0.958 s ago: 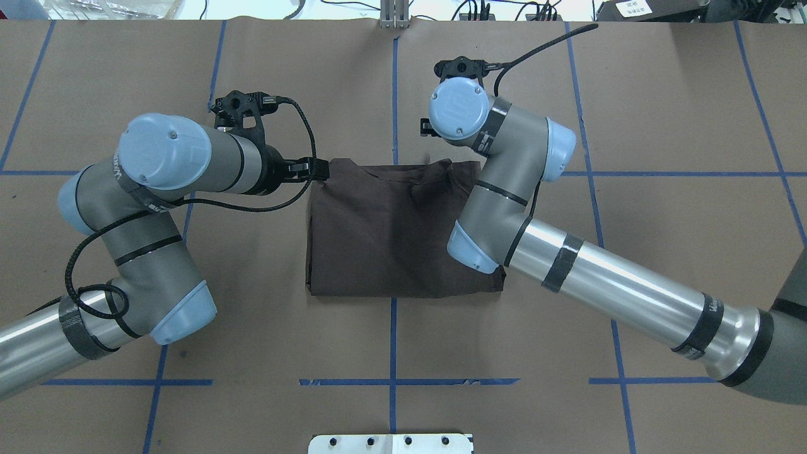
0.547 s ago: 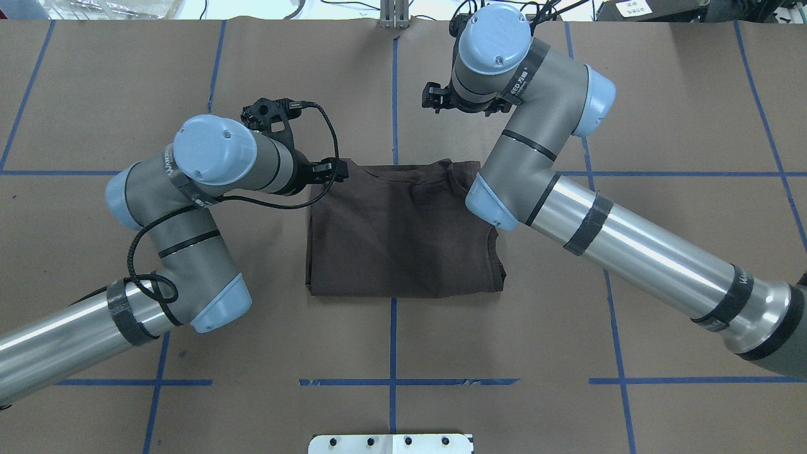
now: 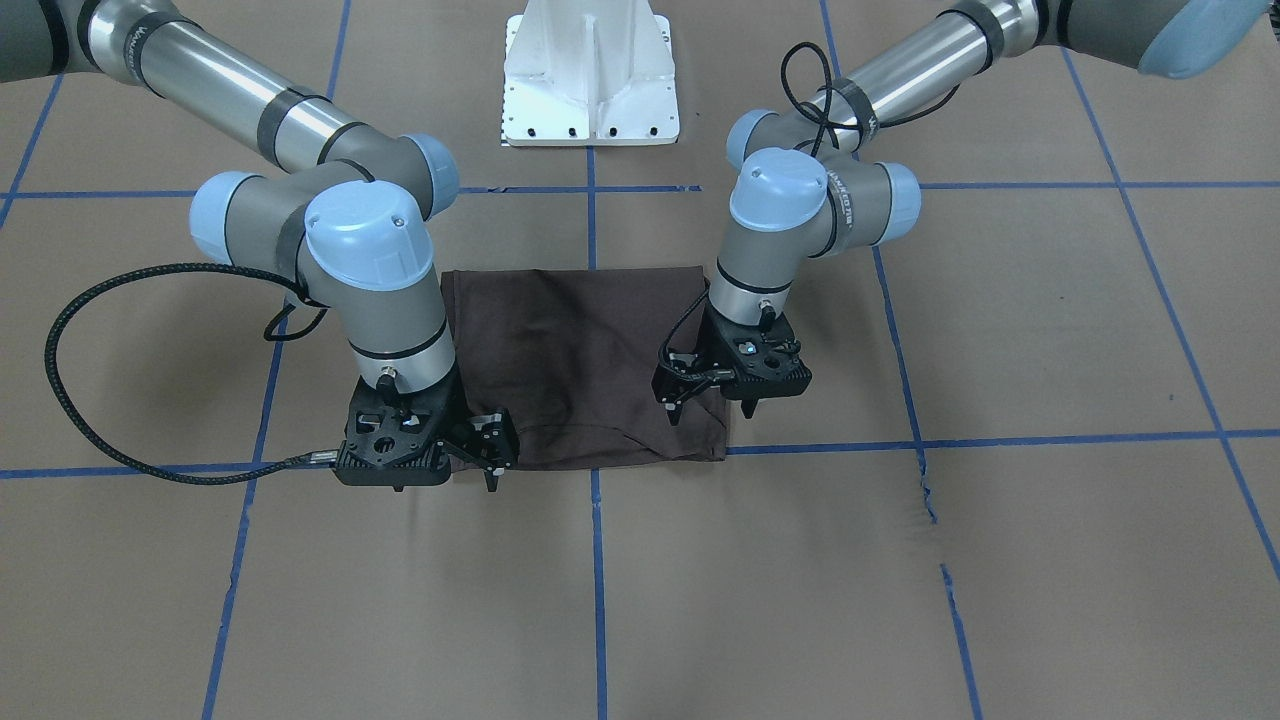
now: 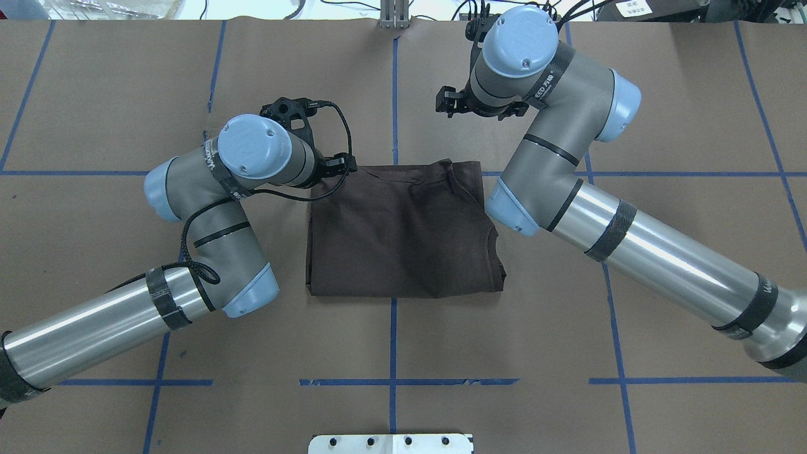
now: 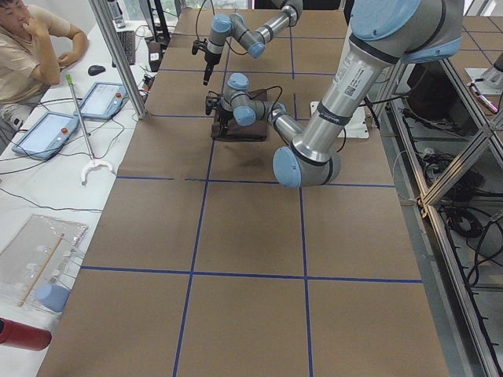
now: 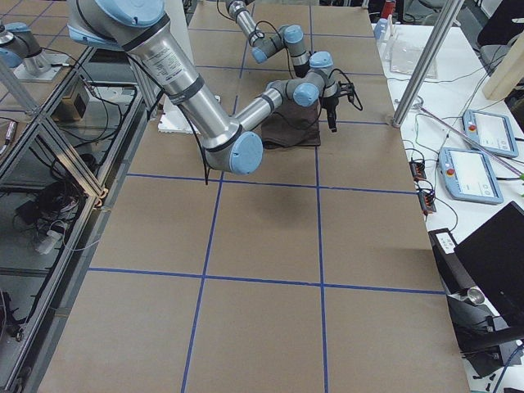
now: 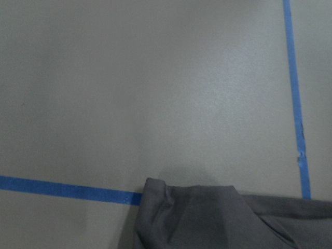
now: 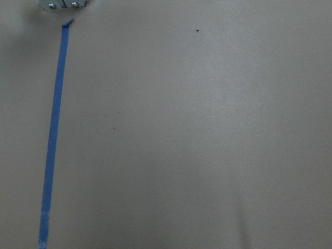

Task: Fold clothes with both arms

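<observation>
The clothes, one dark brown T-shirt (image 4: 403, 230), lie folded into a flat rectangle on the brown paper at the table's middle, collar toward the far edge. My left gripper (image 4: 338, 165) hovers at the shirt's far-left corner, open and holding nothing; the left wrist view shows that shirt corner (image 7: 207, 212) lying loose on the paper. My right gripper (image 4: 444, 103) hangs open, raised beyond the shirt's far edge. In the front view the left gripper (image 3: 678, 400) and the right gripper (image 3: 490, 460) both stand above the shirt (image 3: 580, 350). The right wrist view shows only bare paper.
Blue tape lines (image 4: 392, 381) grid the paper. The white pedestal base (image 3: 590, 75) sits at the robot's side. A metal post (image 4: 394, 12) stands at the far edge. A person (image 5: 35, 39) sits at a side desk with tablets (image 5: 47, 129).
The left gripper has moved lower over the shirt's far-left corner, still open. The right arm rose a little beyond the shirt's far edge. The shirt stays flat.
</observation>
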Controlling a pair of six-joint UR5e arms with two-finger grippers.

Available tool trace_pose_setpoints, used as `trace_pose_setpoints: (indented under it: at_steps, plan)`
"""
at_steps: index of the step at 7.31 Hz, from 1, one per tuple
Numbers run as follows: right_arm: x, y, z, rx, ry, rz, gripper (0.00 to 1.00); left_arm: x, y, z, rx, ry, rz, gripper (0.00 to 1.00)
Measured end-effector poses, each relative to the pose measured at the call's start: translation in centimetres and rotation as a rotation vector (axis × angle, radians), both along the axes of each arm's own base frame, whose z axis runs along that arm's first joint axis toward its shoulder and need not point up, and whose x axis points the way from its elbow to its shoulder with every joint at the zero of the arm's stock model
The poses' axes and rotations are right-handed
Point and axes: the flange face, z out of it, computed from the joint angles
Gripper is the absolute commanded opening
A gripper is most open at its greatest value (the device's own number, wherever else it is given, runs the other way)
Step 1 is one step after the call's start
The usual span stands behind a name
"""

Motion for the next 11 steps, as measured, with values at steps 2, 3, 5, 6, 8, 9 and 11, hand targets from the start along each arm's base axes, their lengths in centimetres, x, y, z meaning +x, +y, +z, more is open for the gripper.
trace_pose_setpoints:
  at_steps: [2, 3, 5, 6, 8, 9, 11]
  plan:
    - [0.0, 0.1, 0.6, -0.004, 0.006, 0.000, 1.00, 0.1, -0.5, 1.7, 0.028, -0.076, 0.002, 1.00]
    - [0.0, 0.1, 0.9, -0.005, 0.008, 0.000, 1.00, -0.2, -0.7, 3.0, 0.052, -0.120, 0.012, 1.00]
    - [0.0, 0.2, 1.3, -0.008, 0.012, 0.000, 1.00, -1.8, -1.5, 5.5, 0.128, -0.210, 0.031, 1.00]
    - [0.0, 0.3, 1.5, -0.010, 0.013, -0.002, 1.00, -3.6, -2.7, 6.1, 0.171, -0.245, 0.034, 1.00]
    - [1.9, 0.0, 1.7, -0.012, -0.003, -0.034, 1.00, -9.0, -5.0, 4.5, 0.224, -0.228, 0.047, 1.00]
    - [5.3, 0.1, 3.1, -0.020, -0.016, -0.073, 1.00, -12.7, -4.7, 3.9, 0.247, -0.191, 0.088, 1.00]
    - [15.5, 2.7, 7.7, 0.010, 0.036, -0.197, 1.00, -22.2, -0.5, 4.5, 0.306, -0.185, 0.182, 1.00]
